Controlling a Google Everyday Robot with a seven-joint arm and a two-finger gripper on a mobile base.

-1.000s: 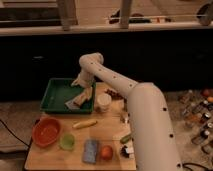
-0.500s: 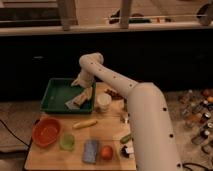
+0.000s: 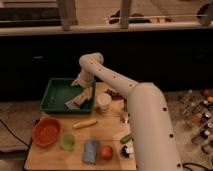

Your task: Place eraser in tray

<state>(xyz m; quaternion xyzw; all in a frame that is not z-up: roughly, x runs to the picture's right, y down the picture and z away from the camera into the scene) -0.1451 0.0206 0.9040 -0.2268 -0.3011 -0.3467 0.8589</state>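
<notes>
The tray (image 3: 59, 93) is a large, shallow, green rectangle with a raised sloping rim. It sits at the 10 o'clock corner of the wooden desk (image 3: 52, 159), and its far and left rims lie close to the desk's edges. Most of its floor, from the middle toward 9 o'clock, is bare and open.

The white arm (image 3: 146, 120) rises from the desk's 4 o'clock side and bends at a rounded elbow above the tray. It then drops to the pincer (image 3: 81, 100), which hangs low over the tray's 4 o'clock corner, just inside the right rim. I cannot tell whether the pincer is clenched or released. A pale flat shape (image 3: 71, 104) shows on the tray floor right at the pincer's tip. It may be the eraser, though that cannot be told for sure.

The orange bowl (image 3: 35, 133) stands at the tray's 6 o'clock, near the desk's left edge, and nothing shows inside it. A white cup (image 3: 103, 102) stands just beside the tray's right rim at 3 o'clock. A small green cup (image 3: 67, 142) sits close to the bowl's 4 o'clock side. A blue sponge (image 3: 90, 150) lies near the front edge.
</notes>
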